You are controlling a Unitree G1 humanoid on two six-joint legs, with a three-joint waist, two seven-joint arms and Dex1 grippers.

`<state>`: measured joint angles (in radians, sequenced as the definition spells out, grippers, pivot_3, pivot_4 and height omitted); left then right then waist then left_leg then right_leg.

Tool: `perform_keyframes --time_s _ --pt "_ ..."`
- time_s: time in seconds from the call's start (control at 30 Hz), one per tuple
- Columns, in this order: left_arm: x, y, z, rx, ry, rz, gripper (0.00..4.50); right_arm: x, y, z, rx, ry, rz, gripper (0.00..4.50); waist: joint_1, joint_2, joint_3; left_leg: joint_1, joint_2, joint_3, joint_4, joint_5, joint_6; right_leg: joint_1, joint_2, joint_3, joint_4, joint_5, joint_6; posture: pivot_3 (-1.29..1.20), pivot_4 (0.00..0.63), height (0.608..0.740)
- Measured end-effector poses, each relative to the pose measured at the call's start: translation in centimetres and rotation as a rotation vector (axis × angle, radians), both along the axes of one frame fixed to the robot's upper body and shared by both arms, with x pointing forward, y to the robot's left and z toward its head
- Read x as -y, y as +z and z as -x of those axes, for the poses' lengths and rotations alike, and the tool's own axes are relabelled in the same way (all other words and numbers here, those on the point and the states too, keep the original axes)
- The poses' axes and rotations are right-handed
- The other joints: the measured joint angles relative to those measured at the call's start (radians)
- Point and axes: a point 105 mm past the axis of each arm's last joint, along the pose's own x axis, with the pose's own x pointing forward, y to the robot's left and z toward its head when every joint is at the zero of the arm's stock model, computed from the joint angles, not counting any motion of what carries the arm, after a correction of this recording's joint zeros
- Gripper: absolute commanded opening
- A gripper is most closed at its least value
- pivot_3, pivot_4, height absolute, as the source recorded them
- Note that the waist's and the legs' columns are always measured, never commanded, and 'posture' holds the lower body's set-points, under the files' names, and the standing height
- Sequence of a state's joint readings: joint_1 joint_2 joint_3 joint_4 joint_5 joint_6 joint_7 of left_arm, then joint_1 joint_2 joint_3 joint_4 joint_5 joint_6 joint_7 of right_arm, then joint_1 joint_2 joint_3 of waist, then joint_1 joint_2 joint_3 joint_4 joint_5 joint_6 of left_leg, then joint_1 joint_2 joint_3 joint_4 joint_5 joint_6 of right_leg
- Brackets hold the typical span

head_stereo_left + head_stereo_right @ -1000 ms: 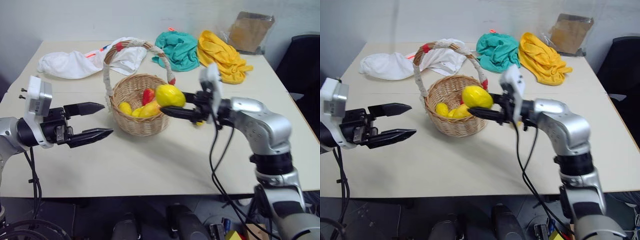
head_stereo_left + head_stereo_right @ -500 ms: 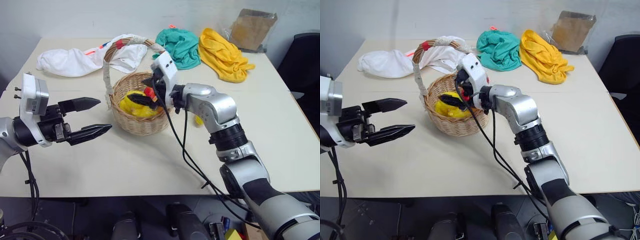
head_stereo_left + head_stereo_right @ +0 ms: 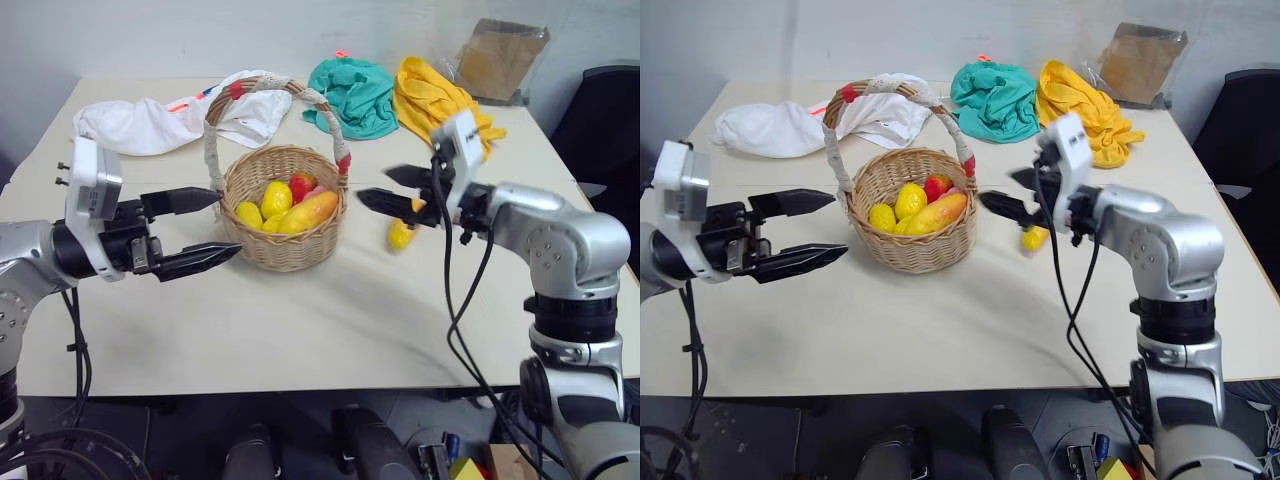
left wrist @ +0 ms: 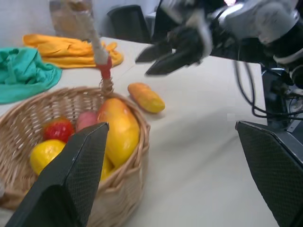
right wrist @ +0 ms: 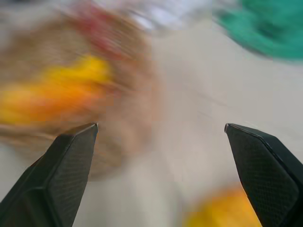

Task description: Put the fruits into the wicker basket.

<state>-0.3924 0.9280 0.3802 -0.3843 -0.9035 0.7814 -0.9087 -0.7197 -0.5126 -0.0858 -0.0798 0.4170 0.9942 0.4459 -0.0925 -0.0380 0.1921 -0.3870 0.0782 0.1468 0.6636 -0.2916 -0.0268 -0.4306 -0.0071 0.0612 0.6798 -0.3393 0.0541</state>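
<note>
Holding lemons, mango, red fruit, wicker basket, both claws spread empty

Big beige table w/ a seam line across its far left part, set vs. a plain pale wall. At far edge: white cloth heap, teal cloth beside it, yellow cloth just right of teal. Brown cardboard piece leans at back right corner. Black chair to the right, off the table. Dark floor below front edge, w/ cables. Light even, soft.
</note>
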Motion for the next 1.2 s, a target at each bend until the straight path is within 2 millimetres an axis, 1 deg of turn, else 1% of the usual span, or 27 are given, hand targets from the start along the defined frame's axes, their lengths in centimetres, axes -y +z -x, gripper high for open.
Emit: perform_keyframes --time_s 0.03,0.07,0.1,0.17,0.27,0.4,0.47,0.57,0.7,0.73,0.77,0.87,0.9,0.97,1.07,1.13,1.2 --pt "0.1 -0.1 0.0 -0.003 -0.002 0.004 4.50 0.8 -0.9 -0.3 -0.008 -0.072 0.024 4.42 -0.004 0.000 0.000 0.000 0.000 0.001 -0.001 0.000 -0.001 -0.002 0.000 0.001 0.001 0.000 0.000 0.00 0.150 0.740" --pt "0.1 -0.2 -0.1 -0.007 -0.002 0.006 4.50 1.2 -1.5 -0.6 -0.004 -0.129 0.041 4.42 -0.010 0.000 0.000 -0.001 0.001 0.001 -0.001 0.001 -0.002 -0.002 0.001 0.001 0.001 0.000 0.000 0.00 0.150 0.740" --pt "0.2 -0.2 -0.1 -0.007 -0.001 0.008 4.50 1.1 -1.7 -0.8 0.002 -0.168 0.034 4.42 -0.016 0.000 0.000 -0.001 0.001 0.001 -0.001 0.001 -0.002 -0.003 0.002 0.001 0.002 0.000 0.000 0.00 0.150 0.740" --pt "0.2 -0.2 -0.1 -0.005 0.001 0.007 4.50 0.1 -1.9 -1.1 0.005 -0.214 -0.020 4.42 -0.026 0.000 0.000 0.000 0.003 0.001 -0.002 0.003 -0.004 -0.004 0.003 0.001 0.003 0.000 0.000 0.00 0.150 0.740" --pt "0.3 -0.2 -0.1 -0.005 -0.003 0.004 4.50 -1.4 -2.4 -1.5 -0.032 -0.299 -0.114 4.42 -0.029 0.000 0.000 0.000 0.002 0.000 -0.001 0.004 -0.006 -0.006 0.004 0.002 0.007 0.000 -0.001 0.00 0.150 0.740" --pt "0.4 -0.2 -0.1 -0.004 -0.004 0.002 4.50 -1.8 -2.3 -1.9 -0.089 -0.353 -0.212 4.42 -0.023 0.000 0.000 -0.001 0.001 0.000 -0.001 0.004 -0.005 -0.006 0.003 0.001 0.007 0.000 -0.001 0.00 0.150 0.740" --pt "0.4 -0.2 -0.1 -0.004 0.000 0.002 4.50 -1.8 -2.7 -2.5 -0.132 -0.391 -0.227 4.42 -0.022 0.000 0.000 -0.001 0.001 0.000 -0.001 0.004 -0.005 -0.006 0.003 0.001 0.007 0.000 -0.001 0.00 0.150 0.740" --pt "0.5 -0.3 0.1 0.001 0.002 -0.004 4.50 -1.1 -4.0 -3.0 -0.192 -0.456 -0.220 4.42 -0.021 0.000 0.000 -0.002 0.001 0.000 -0.001 0.004 -0.005 -0.007 0.002 0.001 0.007 0.000 -0.001 0.00 0.150 0.740" --pt "0.6 -0.1 0.2 0.014 0.004 -0.006 4.50 -1.2 -5.7 -3.5 -0.247 -0.468 -0.204 4.42 -0.024 0.000 0.000 -0.002 0.001 0.000 -0.001 0.004 -0.005 -0.007 0.003 0.001 0.007 0.000 -0.001 0.00 0.150 0.740" --pt "0.6 -0.1 0.2 0.013 0.006 -0.005 4.50 -1.3 -5.6 -3.7 -0.240 -0.467 -0.205 4.02 -0.024 0.000 0.000 -0.002 0.001 0.000 -0.001 0.004 -0.005 -0.007 0.003 0.001 0.007 0.000 -0.001 0.00 0.150 0.740" --pt "0.7 -0.1 0.2 0.013 0.006 -0.003 4.50 -1.4 -5.7 -3.8 -0.238 -0.466 -0.201 3.81 -0.024 0.000 0.000 -0.002 0.001 0.000 -0.001 0.004 -0.005 -0.007 0.003 0.001 0.007 0.000 -0.001 0.00 0.150 0.740" --pt "0.7 0.0 0.3 0.013 0.000 0.004 4.50 -1.5 -5.7 -4.1 -0.216 -0.447 -0.186 2.83 -0.025 0.000 0.000 -0.002 0.001 0.000 -0.001 0.004 -0.004 -0.007 0.003 0.001 0.007 0.000 -0.001 0.00 0.150 0.740" --pt "0.7 0.0 0.3 0.014 -0.003 0.006 4.50 -1.5 -5.6 -4.1 -0.202 -0.433 -0.180 2.42 -0.025 0.000 0.000 -0.002 0.001 0.000 -0.001 0.004 -0.004 -0.007 0.003 0.001 0.007 0.000 -0.001 0.00 0.150 0.740" --pt "0.8 0.2 0.4 0.018 -0.008 0.010 4.50 -1.4 -5.2 -4.1 -0.161 -0.394 -0.163 1.93 -0.023 0.000 0.000 -0.002 0.001 0.000 -0.002 0.004 -0.004 -0.007 0.003 0.001 0.007 0.000 -0.001 0.00 0.150 0.740" --pt "0.7 0.3 0.4 0.020 -0.006 0.012 4.50 -0.8 -3.8 -3.5 -0.084 -0.292 -0.175 1.87 -0.020 0.000 0.000 -0.003 0.001 0.000 -0.002 0.004 -0.004 -0.007 0.002 0.001 0.006 0.000 -0.001 0.00 0.150 0.740" --pt "0.6 0.4 0.4 0.026 -0.001 0.014 4.50 -1.6 -2.0 -2.4 -0.032 -0.132 -0.192 1.87 -0.019 0.000 0.000 -0.003 0.001 0.000 -0.002 0.004 -0.004 -0.007 0.003 0.001 0.006 0.000 -0.001 0.00 0.150 0.740" --pt "0.3 0.7 0.4 0.036 0.011 0.012 4.50 -2.9 0.3 -0.2 0.010 0.100 -0.199 1.87 -0.020 0.001 0.000 -0.002 0.002 0.000 -0.002 0.004 -0.004 -0.007 0.003 0.001 0.006 0.000 -0.001 0.00 0.150 0.740"
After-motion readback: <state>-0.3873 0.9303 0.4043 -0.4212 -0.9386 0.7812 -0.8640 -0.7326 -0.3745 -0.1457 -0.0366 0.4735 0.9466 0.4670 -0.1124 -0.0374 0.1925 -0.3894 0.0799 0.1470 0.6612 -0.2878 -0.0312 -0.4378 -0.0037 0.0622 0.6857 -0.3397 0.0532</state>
